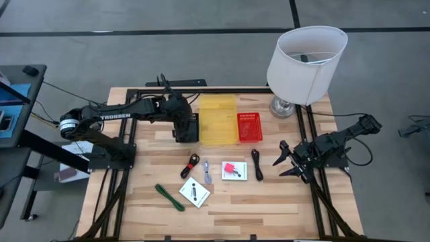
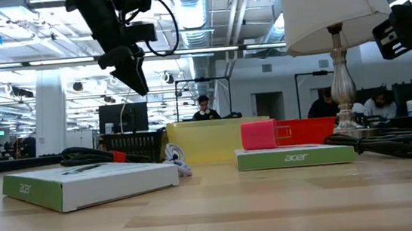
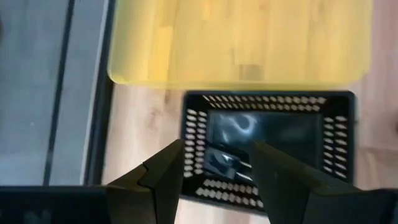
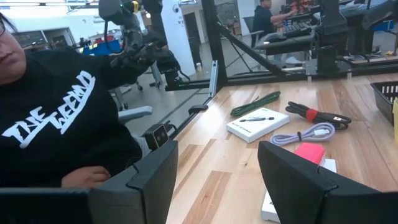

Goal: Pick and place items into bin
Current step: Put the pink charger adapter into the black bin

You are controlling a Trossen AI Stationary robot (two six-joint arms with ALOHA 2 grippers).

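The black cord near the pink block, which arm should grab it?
Probably the right. Its open tool is raised beside the black cord. The left tool, also open, hangs over the black bin, farther away.

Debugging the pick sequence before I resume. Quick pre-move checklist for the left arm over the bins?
1. Left gripper open, holding nothing: ok.
2. Left gripper above black bin, clear of its rim: ok.
3. Black bin contents: cannot tell.
4. Items left on table, e.g. green cord, box with pink block on it: not ok.
5. Right gripper open, parked at the table's right edge: ok.
6. Lamp clear of the left arm: ok.
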